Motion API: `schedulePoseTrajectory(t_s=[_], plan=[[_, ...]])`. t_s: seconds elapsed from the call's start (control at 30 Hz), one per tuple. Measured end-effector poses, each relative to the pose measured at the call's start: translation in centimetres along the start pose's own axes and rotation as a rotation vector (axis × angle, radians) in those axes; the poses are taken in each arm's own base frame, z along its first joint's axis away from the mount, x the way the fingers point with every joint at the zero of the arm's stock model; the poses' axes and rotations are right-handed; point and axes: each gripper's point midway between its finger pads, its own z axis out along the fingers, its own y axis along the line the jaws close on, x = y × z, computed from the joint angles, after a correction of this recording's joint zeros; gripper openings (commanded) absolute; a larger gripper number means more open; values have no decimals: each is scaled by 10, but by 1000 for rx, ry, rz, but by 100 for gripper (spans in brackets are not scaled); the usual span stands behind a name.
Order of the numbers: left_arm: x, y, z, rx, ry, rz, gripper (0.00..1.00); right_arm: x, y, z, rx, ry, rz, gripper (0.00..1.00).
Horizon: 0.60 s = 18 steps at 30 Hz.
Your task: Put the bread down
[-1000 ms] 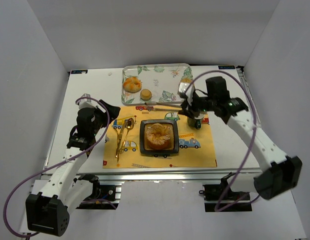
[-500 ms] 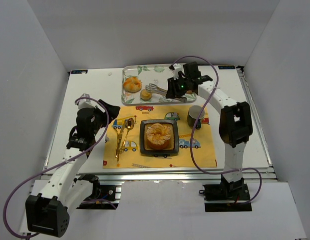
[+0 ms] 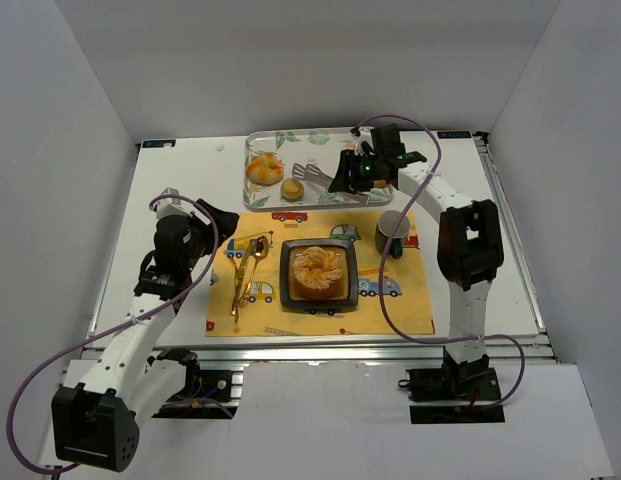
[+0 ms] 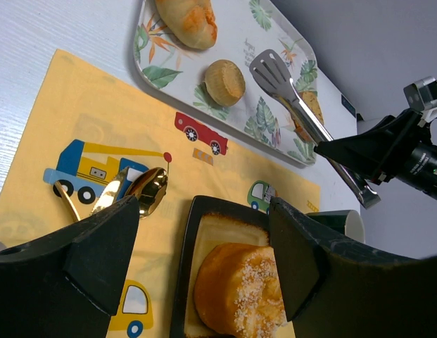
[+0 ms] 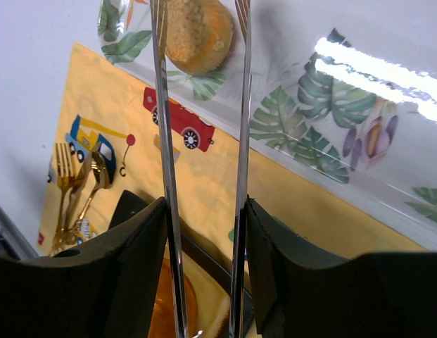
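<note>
Two thin arms of the tongs are clamped between the fingers of the right gripper, which is closed on them over the floral tray at the far side of the table. The small bread bun lies on that tray, left of the right gripper, framed between the tong arms at their far end. The wrist view cuts off the tong tips and the bun's top, so contact cannot be told. Nearer left, the left gripper hangs with its jaws apart.
</note>
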Motion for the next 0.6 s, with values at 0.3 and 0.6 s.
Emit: schedulePoseTrajectory(t_s=[0.3,0.6], plan=[[2,3,5,-25,19,1,83,14,-2,8,-21,29,97,53],[0,1,4,-21,15,1,83,30,-7,12,-31,58,154,53]])
